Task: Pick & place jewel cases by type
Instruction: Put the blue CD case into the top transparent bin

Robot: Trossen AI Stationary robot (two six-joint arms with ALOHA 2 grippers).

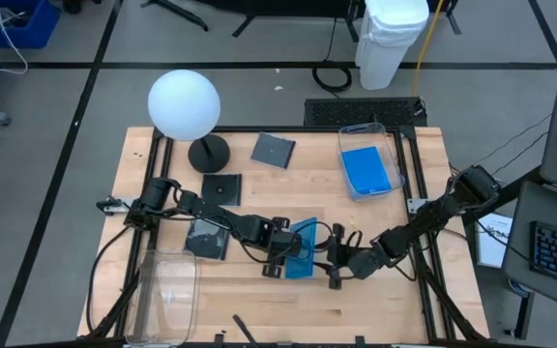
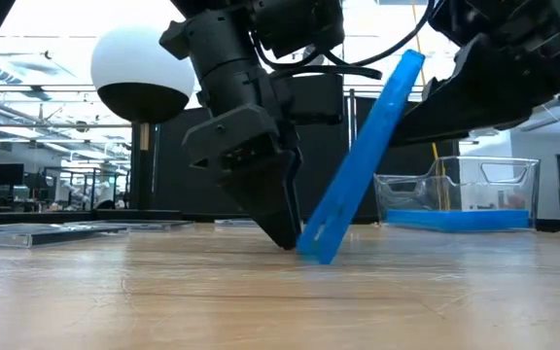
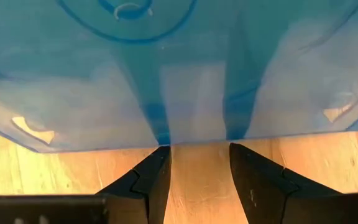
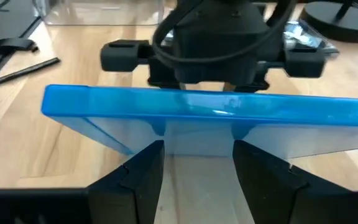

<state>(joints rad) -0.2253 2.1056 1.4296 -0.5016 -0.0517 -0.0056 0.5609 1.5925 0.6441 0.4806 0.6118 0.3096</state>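
A bright blue jewel case [image 2: 358,156] stands tilted near the table's front middle. Its lower edge [image 2: 314,255] is on the wood and its upper edge [image 2: 408,60] leans toward the right arm. My left gripper [image 3: 197,149] points steeply down at the lower edge, open. My right gripper [image 4: 197,146] reaches in from the right under the leaning face, open. Another blue case [image 1: 367,169] lies in the clear bin [image 1: 393,155] at the back right. Three dark cases [image 1: 274,150] [image 1: 222,187] [image 1: 206,240] lie flat on the table's left half. My left gripper sets both open fingertips [image 3: 160,157] against the blue case's lower edge [image 3: 166,140], coming steeply from above on the left side. That edge rests on the table right at the fingertips. Nothing is pinched. My right gripper has its two open fingertips [image 4: 151,152] against the case's downward-facing side [image 4: 197,134], below its raised upper edge [image 4: 197,102]. The fingers come nearly level from the table's right. The case leans on them; it is not pinched.
A white globe lamp [image 1: 184,101] on a black base [image 1: 209,153] stands at the back left. A second clear bin [image 1: 167,290] sits at the front left corner. Bare wood lies between the arms and the back-right bin.
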